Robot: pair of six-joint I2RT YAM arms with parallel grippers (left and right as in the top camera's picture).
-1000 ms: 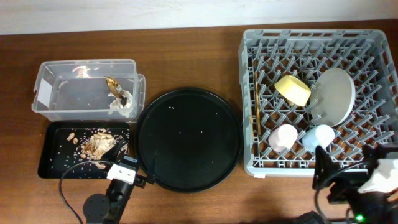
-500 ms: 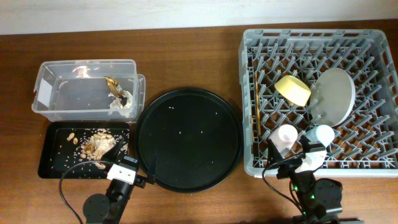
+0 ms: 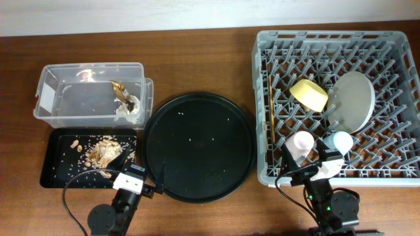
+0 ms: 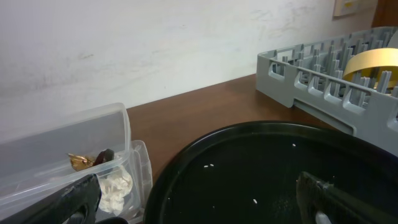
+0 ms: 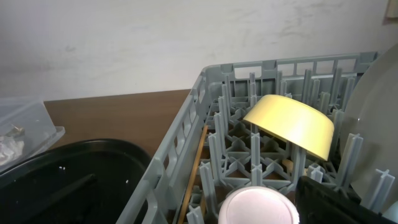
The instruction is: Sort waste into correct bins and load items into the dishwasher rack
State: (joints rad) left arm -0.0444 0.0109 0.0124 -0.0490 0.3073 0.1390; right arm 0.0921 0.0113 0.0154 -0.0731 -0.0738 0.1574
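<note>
Dishwasher rack (image 3: pixel 394 39) load unchanged, right gripper (image 3: pixel 308 157) nudged along its near edge, spread by pink cup (image 3: pixel 300 144), left gripper (image 4: pixel 199 205) spread at round black tray (image 3: pixel 197 147) rim

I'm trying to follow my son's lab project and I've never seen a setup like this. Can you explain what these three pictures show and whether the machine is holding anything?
These are two robot arms at a wooden table. One picture looks straight down from above. The other two come from small cameras mounted on the arms' wrists.

On the right stands a grey dishwasher rack. It holds a plate, a yellow bowl, a pink cup, a blue cup and chopsticks. In the middle lies a round black tray.

On the left, a clear tub holds a tissue and a wrapper. A small black tray in front of it holds food scraps.

The left end effector and right end effector are both open and hold nothing.
</note>
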